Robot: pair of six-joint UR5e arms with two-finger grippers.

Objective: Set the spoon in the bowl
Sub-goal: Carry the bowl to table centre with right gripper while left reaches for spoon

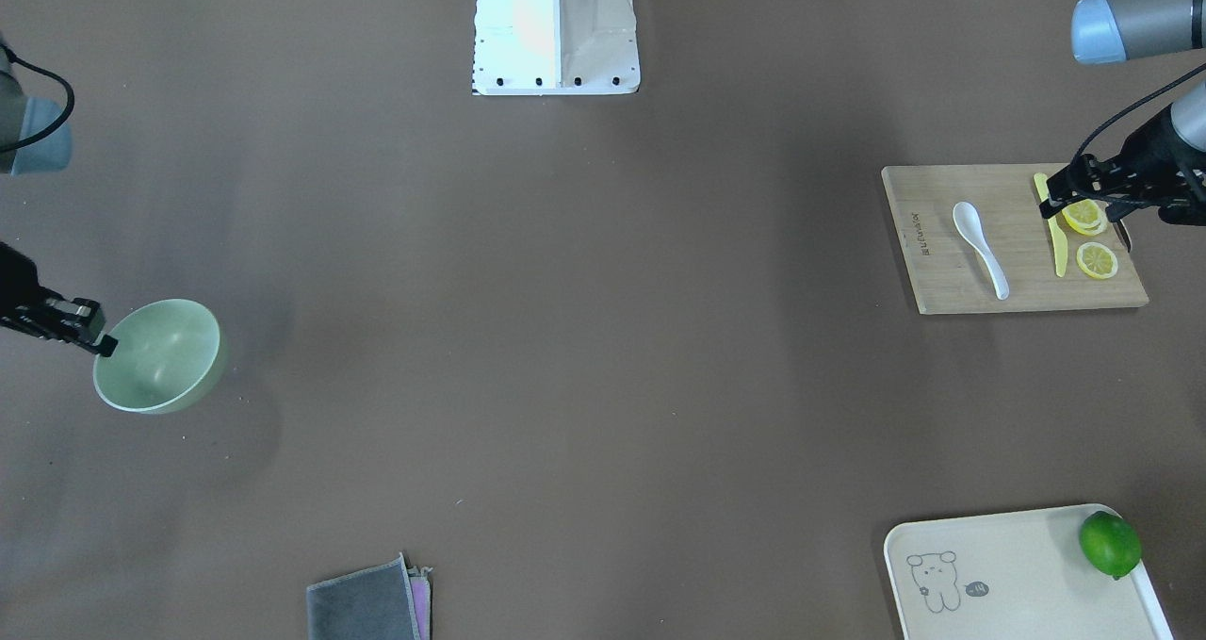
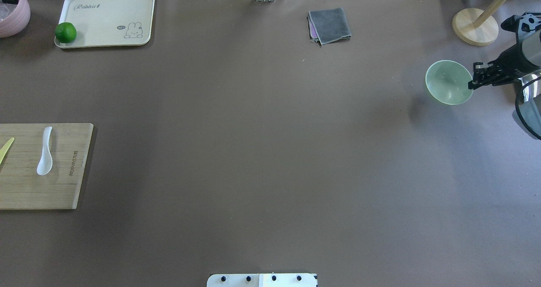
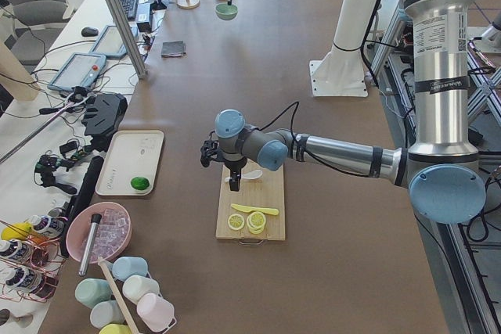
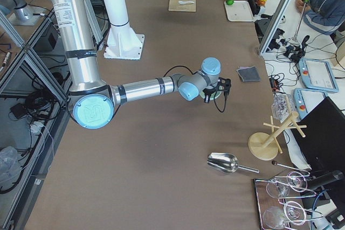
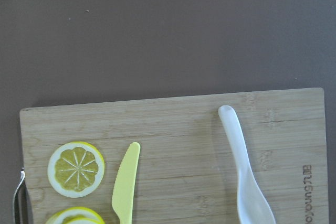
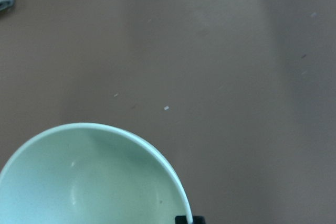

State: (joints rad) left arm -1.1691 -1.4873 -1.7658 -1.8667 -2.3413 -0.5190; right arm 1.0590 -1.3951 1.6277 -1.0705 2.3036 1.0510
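Your right claw (image 2: pixel 471 84) pinches the bowl (image 2: pixel 448 83) at its three o'clock rim, a thin hold that could tip; left claw (image 1: pixel 1079 202) wide open and empty, spoon (image 1: pixel 980 247) untouched

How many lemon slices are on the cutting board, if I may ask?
3, beside the knife: one slice alone near the board edge, two overlapping slices; more might hide beneath them.
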